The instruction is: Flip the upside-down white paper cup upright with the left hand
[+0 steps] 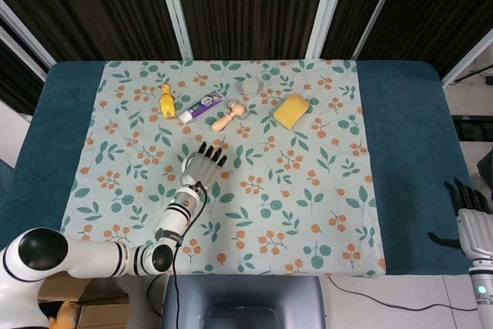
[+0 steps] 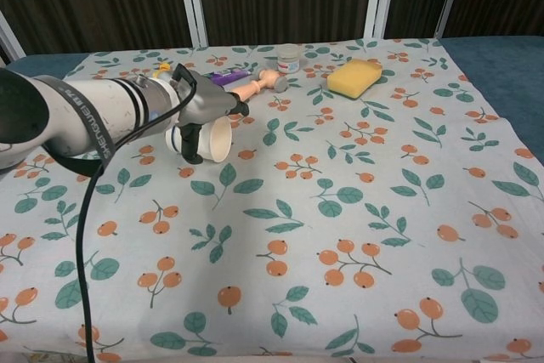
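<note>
White and lying tilted on its side, the paper cup sat in the grasp of the left hand, its open mouth turned toward the chest camera, above the near-left part of the floral tablecloth; from the head view the hand covered the cup entirely, its dark fingers pointing away toward the far items. Beyond it lay a wooden stamp, a yellow sponge and a small jar. Far off at the table's right edge, the right hand held nothing, fingers apart.
</note>
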Motion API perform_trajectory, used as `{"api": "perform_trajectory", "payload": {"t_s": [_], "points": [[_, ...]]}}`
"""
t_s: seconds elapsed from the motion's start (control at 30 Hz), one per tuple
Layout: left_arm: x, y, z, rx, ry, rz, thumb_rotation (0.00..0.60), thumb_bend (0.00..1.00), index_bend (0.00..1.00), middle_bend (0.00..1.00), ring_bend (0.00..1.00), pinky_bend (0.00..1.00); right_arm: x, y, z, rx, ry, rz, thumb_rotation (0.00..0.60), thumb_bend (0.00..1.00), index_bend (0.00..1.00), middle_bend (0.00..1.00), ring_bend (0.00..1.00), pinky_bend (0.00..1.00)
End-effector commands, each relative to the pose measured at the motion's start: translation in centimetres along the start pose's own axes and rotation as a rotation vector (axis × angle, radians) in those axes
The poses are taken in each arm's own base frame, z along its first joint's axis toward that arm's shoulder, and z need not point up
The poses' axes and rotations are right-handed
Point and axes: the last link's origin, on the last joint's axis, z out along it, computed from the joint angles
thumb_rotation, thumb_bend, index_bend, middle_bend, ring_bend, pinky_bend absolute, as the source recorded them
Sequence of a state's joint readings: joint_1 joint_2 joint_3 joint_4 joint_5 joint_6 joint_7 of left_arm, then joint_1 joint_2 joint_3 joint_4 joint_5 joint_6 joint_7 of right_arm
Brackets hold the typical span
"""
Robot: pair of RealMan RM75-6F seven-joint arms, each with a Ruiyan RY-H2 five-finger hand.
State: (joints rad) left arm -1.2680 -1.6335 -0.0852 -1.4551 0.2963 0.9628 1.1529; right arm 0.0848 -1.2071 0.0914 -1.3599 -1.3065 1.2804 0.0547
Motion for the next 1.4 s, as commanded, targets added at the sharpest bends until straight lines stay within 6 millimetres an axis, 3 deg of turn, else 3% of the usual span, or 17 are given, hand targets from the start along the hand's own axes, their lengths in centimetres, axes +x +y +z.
{"api": "perform_trajectory", "payload": {"t_s": [0.03, 0.2, 0.3, 0.37, 0.7, 0.8, 1.0, 1.13, 1.2, 1.4], "points": [[-0.3, 0.0, 0.3, 0.006, -0.007, 0.001, 0.6, 0.28, 0.0, 0.0, 0.0, 0.0, 0.0, 0.0, 0.0, -0.001, 0.0, 0.0, 0.6, 0.02, 0.0, 0.0, 0.0, 0.0], [-0.5, 0.0, 0.6, 0.009, -0.001, -0.017, 0.6, 0.33, 0.09, 0.12, 0.0, 0.0, 0.0, 0.1, 0.1, -0.007, -0.004, 0.003, 0.6, 0.02, 0.0, 0.0, 0.0, 0.0], [-0.4, 0.1, 0.7, 0.012, 0.018, -0.019, 0.6, 0.37, 0.26, 0.22, 0.0, 0.0, -0.1, 0.1, 0.1, -0.007, -0.008, 0.002, 0.6, 0.02, 0.0, 0.0, 0.0, 0.0], [-0.4, 0.2, 0.7, 0.014, 0.023, -0.013, 0.6, 0.39, 0.32, 0.26, 0.0, 0.0, -0.1, 0.1, 0.1, -0.007, -0.01, 0.0, 0.6, 0.02, 0.0, 0.0, 0.0, 0.0], [0.1, 0.0, 0.3, 0.01, 0.068, -0.036, 0.6, 0.43, 0.37, 0.31, 0.02, 0.0, 0.1, 0.2, 0.0, -0.011, -0.013, 0.0, 0.6, 0.02, 0.0, 0.0, 0.0, 0.0], [1.2, -0.3, -0.4, -0.015, 0.113, -0.158, 0.6, 0.42, 0.37, 0.3, 0.02, 0.0, 0.1, 0.2, 0.0, -0.012, -0.012, 0.0, 0.6, 0.02, 0.0, 0.0, 0.0, 0.0], [2.8, -2.5, -2.2, -0.062, 0.258, -0.584, 0.6, 0.4, 0.36, 0.3, 0.02, 0.0, 0.3, 0.1, 0.0, -0.01, -0.009, 0.001, 0.6, 0.02, 0.0, 0.0, 0.0, 0.0], [1.2, -4.2, -2.7, -0.06, 0.334, -0.837, 0.6, 0.4, 0.36, 0.3, 0.02, 0.0, 0.3, 0.1, -0.1, -0.012, -0.009, 0.001, 0.6, 0.02, 0.0, 0.0, 0.0, 0.0], [-0.5, -4.9, -2.8, -0.058, 0.34, -0.949, 0.6, 0.4, 0.36, 0.3, 0.02, 0.0, 0.3, 0.0, -0.1, -0.01, -0.009, 0.001, 0.6, 0.02, 0.0, 0.0, 0.0, 0.0], [-5.1, -5.7, -2.7, -0.062, 0.382, -1.064, 0.6, 0.4, 0.36, 0.3, 0.02, 0.0, 0.4, -0.2, -0.2, -0.002, -0.011, -0.007, 0.6, 0.02, 0.0, 0.0, 0.0, 0.0]]}}
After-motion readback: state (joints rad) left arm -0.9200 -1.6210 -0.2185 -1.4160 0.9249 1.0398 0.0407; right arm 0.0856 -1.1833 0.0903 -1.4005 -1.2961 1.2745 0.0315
